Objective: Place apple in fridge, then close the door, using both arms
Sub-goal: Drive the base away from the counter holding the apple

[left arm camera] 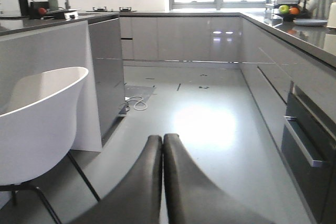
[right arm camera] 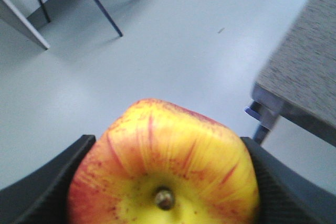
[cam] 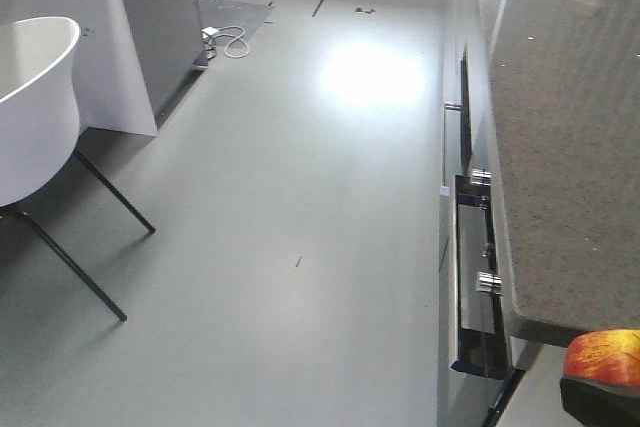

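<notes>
- My right gripper [right arm camera: 167, 184] is clamped on the apple [right arm camera: 163, 166]. Its two black fingers [right arm camera: 42, 184] press the fruit from either side, and the stem dimple faces my wrist camera.
- Only that wrist view shows the grip itself, with red streaks running over yellow skin and grey floor beneath.
- The front view catches just a sliver of it. The apple [cam: 603, 355] sits in the bottom right corner on a black piece of the right gripper [cam: 600, 402], below the edge of the speckled tabletop [cam: 570, 127].
- My left gripper [left arm camera: 163, 140] is closed on nothing, its dark fingertips touching each other over the floor.
- A white chair [left arm camera: 42, 108] on thin black legs stands just to the left. The front view shows the same chair [cam: 35, 107] at its left edge.
- To the right, under the tabletop, is a dark drawer front [cam: 478, 287] with metal handles. The left wrist view shows it side-on [left arm camera: 304, 150].
- Further off, a white cable [left arm camera: 137, 103] lies coiled on the floor beside a grey cabinet.
- Only the left wrist view reaches the far end of the tabletop [left arm camera: 310, 38]. A green fruit [left arm camera: 284, 9] and an orange one [left arm camera: 294, 10] sit together there, but what holds them is too small to tell.
</notes>
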